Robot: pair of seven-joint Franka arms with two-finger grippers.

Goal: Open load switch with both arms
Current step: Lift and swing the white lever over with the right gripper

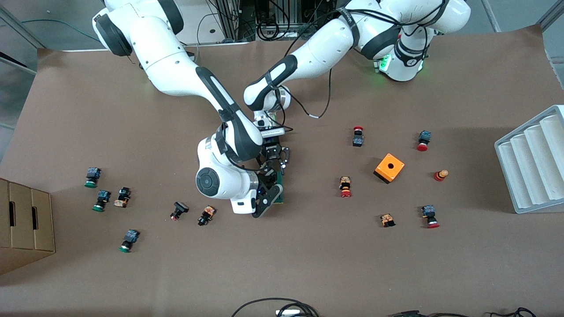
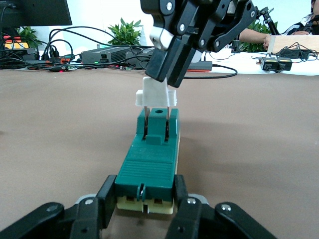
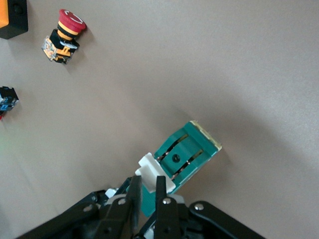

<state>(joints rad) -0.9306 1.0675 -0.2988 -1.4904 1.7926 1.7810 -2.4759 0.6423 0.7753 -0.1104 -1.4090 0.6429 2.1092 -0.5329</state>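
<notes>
The load switch (image 1: pixel 280 190), a narrow dark-green block on a cream base, lies mid-table. My left gripper (image 1: pixel 276 167) is shut on the end of the block farther from the front camera; in the left wrist view its fingers (image 2: pixel 109 199) clamp both sides of the green body (image 2: pixel 152 154). My right gripper (image 1: pixel 269 201) comes down over the nearer end and is still part open at the white handle (image 2: pixel 157 94), which stands raised above the block on two metal blades. In the right wrist view the white handle (image 3: pixel 153 172) sits between the right gripper's (image 3: pixel 148 193) fingers, with the green body (image 3: pixel 192 149) past it.
An orange cube with a hole (image 1: pixel 389 167) and several red push buttons (image 1: pixel 345 186) lie toward the left arm's end. Green-capped buttons (image 1: pixel 92 177) and a cardboard box (image 1: pixel 22 224) are at the right arm's end. A grey ridged tray (image 1: pixel 535 158) stands at the table edge.
</notes>
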